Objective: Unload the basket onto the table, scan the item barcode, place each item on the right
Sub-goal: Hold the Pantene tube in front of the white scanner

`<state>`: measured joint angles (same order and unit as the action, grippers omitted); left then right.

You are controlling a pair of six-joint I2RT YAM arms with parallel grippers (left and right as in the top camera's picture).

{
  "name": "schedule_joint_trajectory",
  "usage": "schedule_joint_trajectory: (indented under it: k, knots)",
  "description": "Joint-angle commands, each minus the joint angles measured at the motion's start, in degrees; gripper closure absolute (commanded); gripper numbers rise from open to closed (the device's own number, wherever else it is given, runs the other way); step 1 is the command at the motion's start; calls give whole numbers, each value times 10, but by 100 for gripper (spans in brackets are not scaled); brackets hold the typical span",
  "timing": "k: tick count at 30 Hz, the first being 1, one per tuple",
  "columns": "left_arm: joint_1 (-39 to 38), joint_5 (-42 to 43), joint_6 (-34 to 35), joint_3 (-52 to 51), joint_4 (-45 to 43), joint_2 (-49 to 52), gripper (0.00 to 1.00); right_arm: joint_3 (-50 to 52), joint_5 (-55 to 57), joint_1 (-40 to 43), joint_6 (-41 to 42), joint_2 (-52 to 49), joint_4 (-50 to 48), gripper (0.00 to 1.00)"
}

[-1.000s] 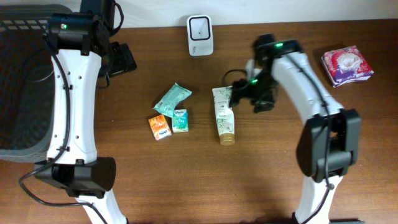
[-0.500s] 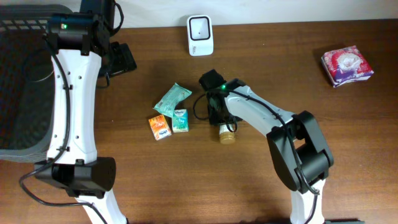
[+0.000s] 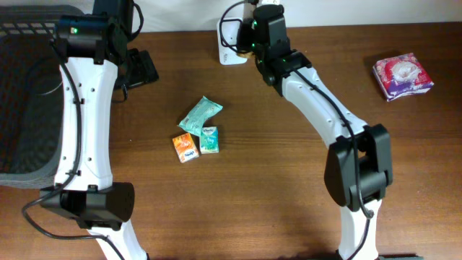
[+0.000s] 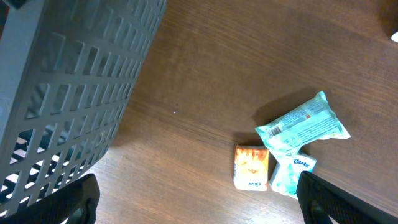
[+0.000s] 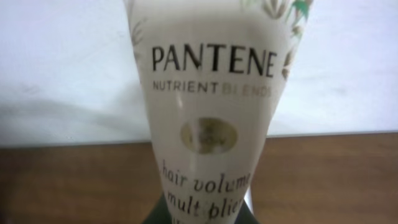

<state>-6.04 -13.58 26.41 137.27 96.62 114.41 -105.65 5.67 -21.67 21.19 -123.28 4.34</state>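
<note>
Far left we have a dark grey lattice basket (image 3: 22, 108) on the brown wooden worktop (image 3: 274, 195); its slatted wall fills the left side of the left wrist view. The left arm (image 3: 86, 108) stands just beside the basket. The left fingers (image 3: 142, 68) are wide apart and hold nothing, hanging over bare wood near the back edge, one tip in each lower corner of the left wrist view. Next come three small packs grouped in the middle of the worktop. A teal wipes pack (image 3: 200, 114) lies tilted, with an orange tissue pack (image 3: 185, 146) and a small Kleenex pack (image 3: 209, 139) side by side just in front of it. The Kleenex pack touches the teal one; we cannot tell whether the orange one does. A white scanner (image 3: 232, 32) with a dark window stands at the back edge, its right side partly covered by a cable and the right wrist. The right fingers (image 3: 250, 20) sit just beside the scanner and are clamped on the task item, a cream Pantene tube (image 5: 208, 112). It is held up off the worktop and fills the right wrist view against the white wall, with "NUTRIENT BLENDS" and "hair volume" readable. In the overhead view the tube is mostly hidden by the wrist, and we cannot tell whether its barcode faces the scanner. Far right, a pink-and-purple tissue pack (image 3: 403, 75) lies well apart from the rest.
</note>
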Motion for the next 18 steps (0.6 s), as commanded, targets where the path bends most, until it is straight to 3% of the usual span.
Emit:
schedule_joint_trajectory:
  k: [1,4,9,12,18]
  knots:
    - [-3,-6,1,6,1,-16,1,-12,-46,-4,55,-56,-98,93]
    - [-2,-6,1,6,1,-16,1,-12,-41,-5,57,-102,-179,91]
    - [-2,-6,1,6,1,-16,1,-13,-19,-5,83,-131,-219,90]
    - [-2,-6,1,6,1,-16,1,-13,43,-4,170,-135,-224,92]
    - [-2,-6,1,6,1,-16,1,-22,25,-24,448,-141,-222,93]
